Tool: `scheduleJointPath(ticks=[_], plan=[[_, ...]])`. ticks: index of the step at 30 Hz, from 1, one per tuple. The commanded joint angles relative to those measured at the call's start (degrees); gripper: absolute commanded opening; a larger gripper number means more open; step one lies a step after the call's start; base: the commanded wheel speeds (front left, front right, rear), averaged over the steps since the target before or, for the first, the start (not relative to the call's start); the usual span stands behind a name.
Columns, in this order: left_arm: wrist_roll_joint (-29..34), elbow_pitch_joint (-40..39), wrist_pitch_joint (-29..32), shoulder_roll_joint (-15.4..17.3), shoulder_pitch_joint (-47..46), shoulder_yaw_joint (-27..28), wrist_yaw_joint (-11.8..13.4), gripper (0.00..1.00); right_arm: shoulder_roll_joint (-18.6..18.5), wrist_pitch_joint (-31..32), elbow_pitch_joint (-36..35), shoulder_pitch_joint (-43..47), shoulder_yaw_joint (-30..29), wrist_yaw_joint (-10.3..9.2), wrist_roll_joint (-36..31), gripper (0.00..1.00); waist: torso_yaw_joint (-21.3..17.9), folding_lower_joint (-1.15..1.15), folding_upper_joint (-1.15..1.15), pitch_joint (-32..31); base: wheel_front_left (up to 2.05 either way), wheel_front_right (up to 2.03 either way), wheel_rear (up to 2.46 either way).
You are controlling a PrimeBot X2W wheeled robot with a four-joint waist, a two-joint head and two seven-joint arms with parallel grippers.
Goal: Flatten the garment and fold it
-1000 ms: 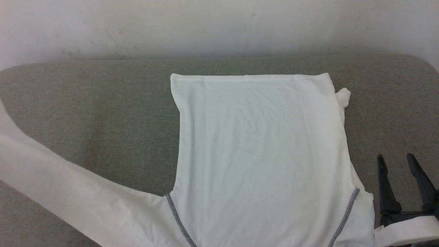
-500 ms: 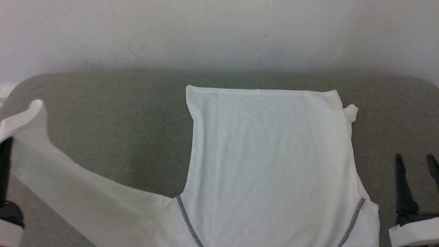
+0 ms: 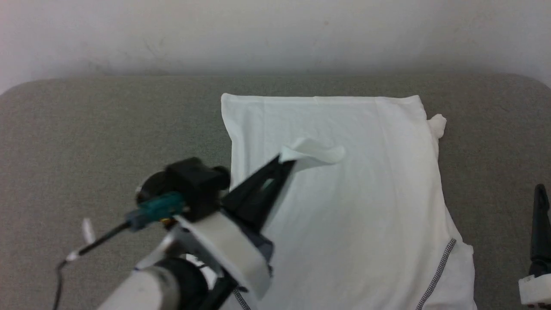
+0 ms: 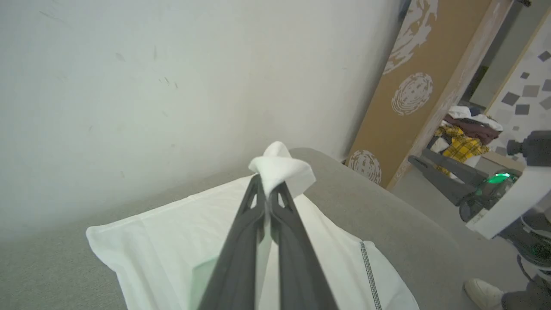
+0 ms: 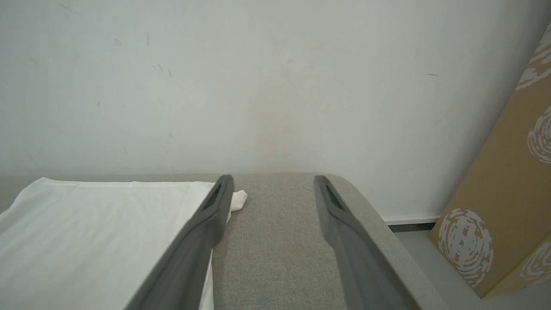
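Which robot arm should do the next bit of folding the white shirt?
Left. The left tool is shut on the sleeve end, held above the garment, so it likely only needs to lay the sleeve down. The right tool is open with nothing in it, over the grey cushion.

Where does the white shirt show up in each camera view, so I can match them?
Head view: the garment lies centre-right on the grey cushion, one sleeve end held over it by the shut left tool.
Left wrist view: bottom centre, under that tool.
Right wrist view: lower left, beside the open right tool.
Shared landmark: the cushion's far edge against the white wall.
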Motion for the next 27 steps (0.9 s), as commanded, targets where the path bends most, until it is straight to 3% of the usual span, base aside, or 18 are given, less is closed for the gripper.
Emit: scheduleJointPath(ticks=[1, 6, 11, 19, 27], plan=[[1.59, 1.69, 0.01, -1.57, -1.54, -2.0, -0.68, 0.0, 0.03, 0.02, -0.31, -0.81, -0.24, -0.04, 0.38, 1.0, -1.07, -0.01, 0.0, 1.29, 0.0, 0.0, 0.0], [5.49, 14.5, -1.63, -12.85, -5.4, -14.27, -3.08, 0.0, 0.03, 0.03, -0.93, -1.46, -1.08, -0.04, 0.5, 1.0, -2.87, -0.01, 0.0, 3.44, 0.0, 0.0, 0.0], [7.84, 27.89, -4.93, -20.17, -6.73, -21.51, -4.79, 0.0, 0.03, -0.07, -1.05, -2.06, -1.17, -0.04, 0.68, 1.0, -4.68, -0.01, 0.0, 5.53, 0.0, 0.0, 0.0], [7.58, 46.43, -7.23, -23.03, -7.91, -31.94, -8.45, 0.0, 0.03, -0.49, 0.31, -2.84, 0.98, -0.04, 0.91, 1.0, -7.62, -0.01, 0.0, 7.06, 0.0, 0.0, 0.0], [4.88, 56.69, -10.41, -23.12, -10.14, -37.75, -5.71, 0.0, 0.03, -0.65, 1.79, -3.88, 3.51, -0.04, 0.32, 1.0, -10.75, -0.01, 0.0, 6.85, 0.0, 0.0, 0.0]])
